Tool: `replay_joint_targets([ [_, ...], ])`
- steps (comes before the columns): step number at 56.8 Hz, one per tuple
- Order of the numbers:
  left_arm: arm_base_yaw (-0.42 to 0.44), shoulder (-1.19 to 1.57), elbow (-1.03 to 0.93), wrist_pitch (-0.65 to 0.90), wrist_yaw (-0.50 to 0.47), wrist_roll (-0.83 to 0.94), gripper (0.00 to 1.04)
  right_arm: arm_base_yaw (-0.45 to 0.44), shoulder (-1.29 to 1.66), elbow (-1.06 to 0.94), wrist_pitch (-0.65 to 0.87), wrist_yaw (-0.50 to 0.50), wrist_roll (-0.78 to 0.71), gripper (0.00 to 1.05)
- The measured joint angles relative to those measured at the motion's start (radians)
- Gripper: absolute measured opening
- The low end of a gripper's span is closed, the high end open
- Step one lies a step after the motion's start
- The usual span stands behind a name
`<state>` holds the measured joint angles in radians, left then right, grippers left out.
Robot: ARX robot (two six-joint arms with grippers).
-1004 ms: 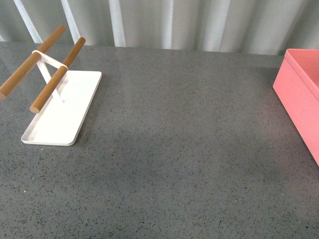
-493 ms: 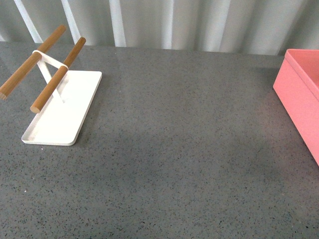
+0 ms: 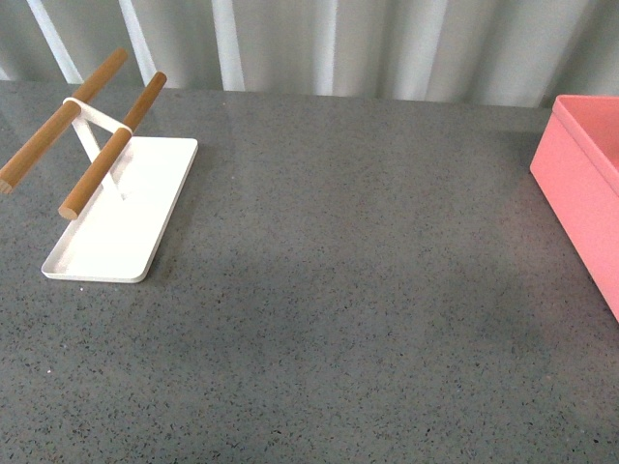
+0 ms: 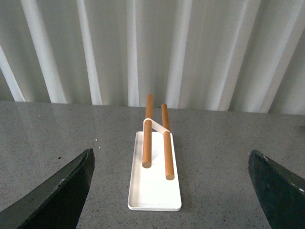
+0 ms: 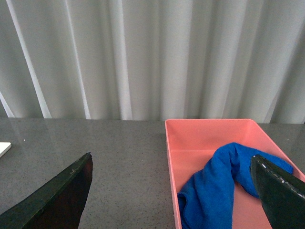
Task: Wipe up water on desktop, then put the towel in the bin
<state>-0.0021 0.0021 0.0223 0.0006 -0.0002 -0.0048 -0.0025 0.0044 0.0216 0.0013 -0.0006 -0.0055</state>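
Note:
The blue towel [image 5: 217,188] lies crumpled inside the salmon-pink bin [image 5: 205,131], seen in the right wrist view. My right gripper [image 5: 174,191] hangs open above the bin's near wall, with nothing between its fingers. In the front view only the bin's left wall [image 3: 580,193] shows at the right edge of the dark grey speckled desktop [image 3: 358,290]; neither arm shows there. My left gripper [image 4: 174,191] is open and empty, held above the desktop [image 4: 224,181] facing the white tray-stand. No water is visible on the desktop.
A flat white tray-stand [image 3: 121,208] with two wooden rods [image 3: 111,145] sits at the desktop's left; it shows straight ahead in the left wrist view [image 4: 155,183]. Pale pleated curtains [image 3: 319,43] run behind the desktop's far edge.

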Motion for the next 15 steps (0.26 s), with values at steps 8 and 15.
replay_joint_targets([
  [8,0.0,0.0,0.0,0.0,0.0,0.0,0.98,0.0,0.0,0.0,0.0,0.0,0.0,0.98],
  [15,0.0,0.0,0.0,0.0,0.0,0.0,0.98,0.0,0.0,0.0,0.0,0.0,0.0,0.98],
])
